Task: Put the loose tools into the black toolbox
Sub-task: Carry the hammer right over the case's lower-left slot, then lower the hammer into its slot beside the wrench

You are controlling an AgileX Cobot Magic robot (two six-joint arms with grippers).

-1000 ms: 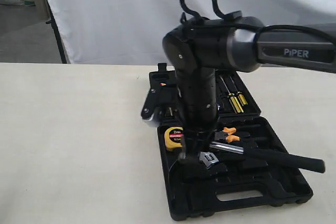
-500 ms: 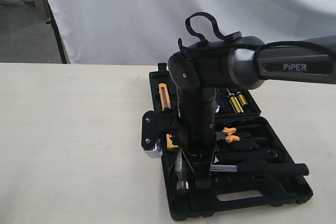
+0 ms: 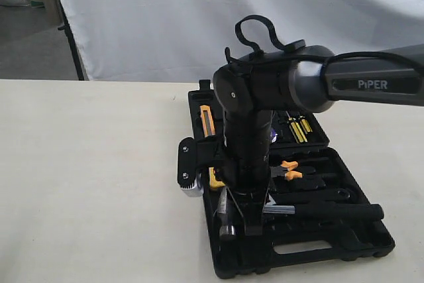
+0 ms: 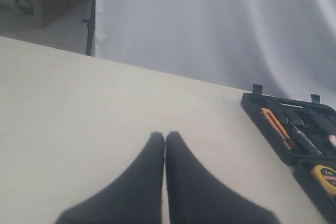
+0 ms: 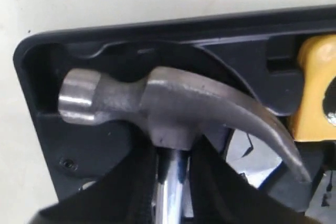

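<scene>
Soft even light, blurry close foregrounds.

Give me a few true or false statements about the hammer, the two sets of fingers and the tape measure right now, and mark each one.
1. The right fingers are closed on the hammer at its steel neck, just below the head. True.
2. The hammer lies on the bare table. False: it is held over the open toolbox.
3. The left fingers are shut with nothing between them. True.
4. The tape measure sits on the table outside the toolbox. False: it is inside the toolbox.
</scene>
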